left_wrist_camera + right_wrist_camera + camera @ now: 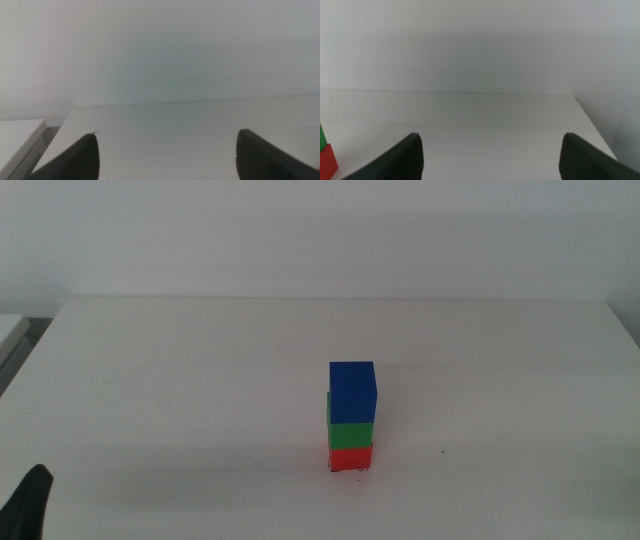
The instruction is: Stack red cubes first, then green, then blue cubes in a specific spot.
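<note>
The small blue cube [352, 390] sits on the small green cube [350, 434], which sits on the small red cube [350, 458], on the white bench [200, 380]. The left end effector [167, 150] and right end effector [490, 150] are both spread wide, holding nothing.

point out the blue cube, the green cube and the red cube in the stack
blue cube [353, 393]: middle view, front face, top of the stack
green cube [350, 435]: middle view, front face, middle of the stack
red cube [350, 458]: middle view, front face, bottom of the stack

White table [180, 380], red cube [350, 458] resting on it
</note>
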`<action>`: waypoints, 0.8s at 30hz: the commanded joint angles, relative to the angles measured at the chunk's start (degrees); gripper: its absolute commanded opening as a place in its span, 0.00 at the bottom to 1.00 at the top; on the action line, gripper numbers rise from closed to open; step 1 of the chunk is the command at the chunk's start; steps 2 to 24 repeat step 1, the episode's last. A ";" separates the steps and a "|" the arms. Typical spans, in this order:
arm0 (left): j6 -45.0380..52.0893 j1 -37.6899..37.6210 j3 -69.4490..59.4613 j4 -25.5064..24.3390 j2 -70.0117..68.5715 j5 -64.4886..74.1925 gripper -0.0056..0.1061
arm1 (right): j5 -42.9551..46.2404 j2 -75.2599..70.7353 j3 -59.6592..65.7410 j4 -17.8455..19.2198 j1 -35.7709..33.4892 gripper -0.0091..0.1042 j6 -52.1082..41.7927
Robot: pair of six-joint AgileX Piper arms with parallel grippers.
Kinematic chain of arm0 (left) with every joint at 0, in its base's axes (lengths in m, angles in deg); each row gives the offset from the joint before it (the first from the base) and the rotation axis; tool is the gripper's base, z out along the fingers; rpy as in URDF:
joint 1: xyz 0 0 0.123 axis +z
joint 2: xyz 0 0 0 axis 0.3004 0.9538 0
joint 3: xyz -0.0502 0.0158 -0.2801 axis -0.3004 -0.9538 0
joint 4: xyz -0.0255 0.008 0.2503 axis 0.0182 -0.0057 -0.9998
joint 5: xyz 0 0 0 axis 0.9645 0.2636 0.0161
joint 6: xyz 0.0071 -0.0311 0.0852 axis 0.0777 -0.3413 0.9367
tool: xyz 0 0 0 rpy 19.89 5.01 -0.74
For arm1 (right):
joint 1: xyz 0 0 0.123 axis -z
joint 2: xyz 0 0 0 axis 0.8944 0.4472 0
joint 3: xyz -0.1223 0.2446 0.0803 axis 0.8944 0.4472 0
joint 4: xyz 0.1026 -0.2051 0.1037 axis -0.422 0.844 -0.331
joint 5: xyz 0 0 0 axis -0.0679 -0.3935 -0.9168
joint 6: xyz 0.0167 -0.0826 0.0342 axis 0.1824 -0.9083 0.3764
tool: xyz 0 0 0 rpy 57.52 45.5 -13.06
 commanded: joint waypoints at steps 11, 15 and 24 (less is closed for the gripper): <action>-0.05 0.05 -0.04 -0.10 -0.23 -0.71 0.89 | 0.22 -0.27 0.23 -0.10 0.28 0.80 -0.19; -0.05 0.05 -0.04 -0.10 -0.23 -0.71 0.89 | 0.22 -0.27 0.23 -0.10 0.28 0.80 -0.19; -0.05 0.05 -0.04 -0.10 -0.23 -0.71 0.89 | 0.22 -0.27 0.23 -0.10 0.28 0.80 -0.19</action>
